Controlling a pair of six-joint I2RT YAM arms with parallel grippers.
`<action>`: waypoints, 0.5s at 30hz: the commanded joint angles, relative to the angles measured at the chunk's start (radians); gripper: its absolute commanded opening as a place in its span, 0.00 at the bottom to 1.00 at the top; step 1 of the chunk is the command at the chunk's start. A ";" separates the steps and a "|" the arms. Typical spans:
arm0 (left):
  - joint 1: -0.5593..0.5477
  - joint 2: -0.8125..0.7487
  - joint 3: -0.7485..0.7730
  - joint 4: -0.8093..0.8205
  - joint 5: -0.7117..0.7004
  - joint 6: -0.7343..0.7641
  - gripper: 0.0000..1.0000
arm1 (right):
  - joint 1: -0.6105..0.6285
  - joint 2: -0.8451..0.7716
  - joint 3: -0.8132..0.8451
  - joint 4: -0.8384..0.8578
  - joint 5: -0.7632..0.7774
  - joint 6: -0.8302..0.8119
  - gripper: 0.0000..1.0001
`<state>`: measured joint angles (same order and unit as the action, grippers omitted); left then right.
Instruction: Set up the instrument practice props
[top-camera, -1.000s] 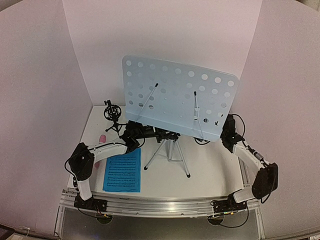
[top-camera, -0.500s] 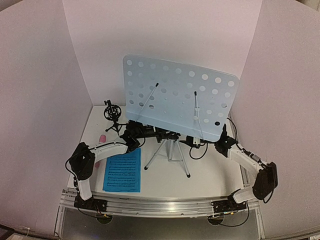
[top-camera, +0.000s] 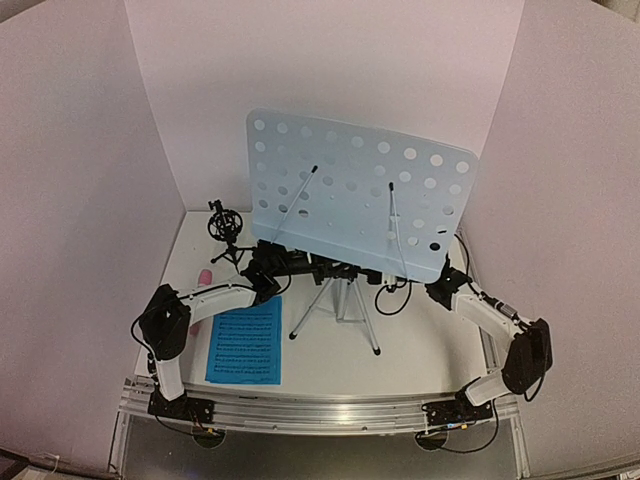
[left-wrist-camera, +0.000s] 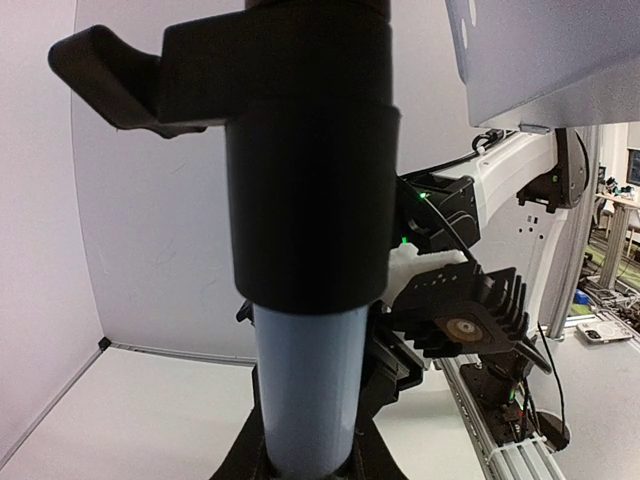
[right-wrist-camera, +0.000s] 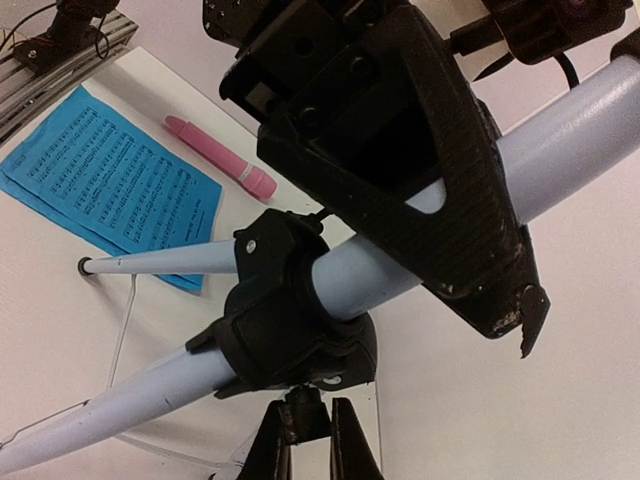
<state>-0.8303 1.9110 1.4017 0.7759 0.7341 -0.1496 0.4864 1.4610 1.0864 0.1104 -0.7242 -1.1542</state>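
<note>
The pale-blue perforated music stand on a silver tripod (top-camera: 360, 200) stands upright in the middle of the white surface (top-camera: 430, 345). The left gripper (left-wrist-camera: 310, 455) has its fingers clamped around the stand's pale post, just below a black sleeve (left-wrist-camera: 310, 200). The right gripper (right-wrist-camera: 308, 428) has its fingers drawn nearly together, pinching a small black knob (right-wrist-camera: 298, 420) under the tripod's black collar (right-wrist-camera: 290, 330). Two blue sheet-music pages (top-camera: 245, 340) lie overlapped at the front left. The pink stick microphone (top-camera: 203, 277) lies just behind them, and the small black tripod mic holder (top-camera: 225, 228) stands at the back left.

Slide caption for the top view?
Left arm and right arm reach under the music stand; sheet music, pink microphone and mic holder sit left.
</note>
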 joint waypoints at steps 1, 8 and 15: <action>0.005 0.014 0.034 -0.011 -0.005 0.012 0.00 | 0.008 0.016 0.035 -0.079 -0.028 0.011 0.00; 0.010 0.012 0.033 -0.043 0.000 0.046 0.00 | 0.008 -0.014 0.085 -0.285 -0.095 0.174 0.00; 0.011 0.012 0.030 -0.086 -0.024 0.124 0.00 | 0.008 0.019 0.165 -0.469 -0.231 0.573 0.00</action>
<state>-0.8341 1.9110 1.4071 0.7552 0.7438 -0.1269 0.4822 1.4756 1.2155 -0.1757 -0.7470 -0.8974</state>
